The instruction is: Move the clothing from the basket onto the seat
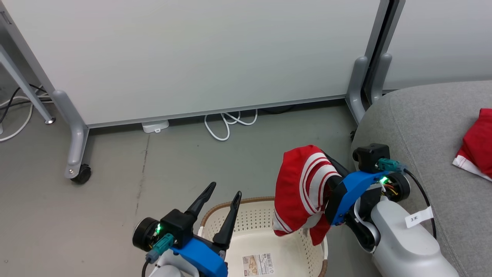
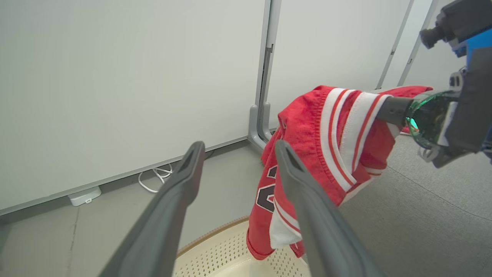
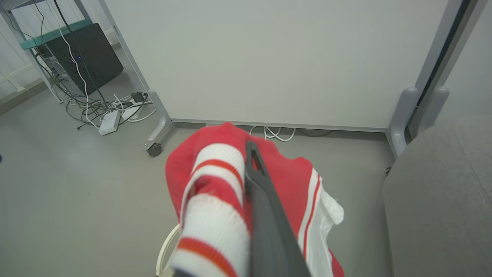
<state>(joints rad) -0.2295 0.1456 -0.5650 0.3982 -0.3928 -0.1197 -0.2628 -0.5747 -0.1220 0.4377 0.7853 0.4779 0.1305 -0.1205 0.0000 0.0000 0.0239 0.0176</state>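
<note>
Holding the red garment (image 1: 303, 188) above the basket (image 1: 215, 209), your clamped right gripper (image 3: 238, 169) is awaiting a swing onto the seat (image 1: 423, 123) beside the basket; your left gripper (image 1: 226, 190) is gaping empty.

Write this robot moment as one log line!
right jaws: shut on red sports garment above basket | left jaws: open | other red garment: on sofa

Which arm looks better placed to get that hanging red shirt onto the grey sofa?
Right. The right gripper is shut on the red garment, which hangs over the basket, and the sofa lies on that side. The left gripper is open, empty and farther from the sofa.
</note>
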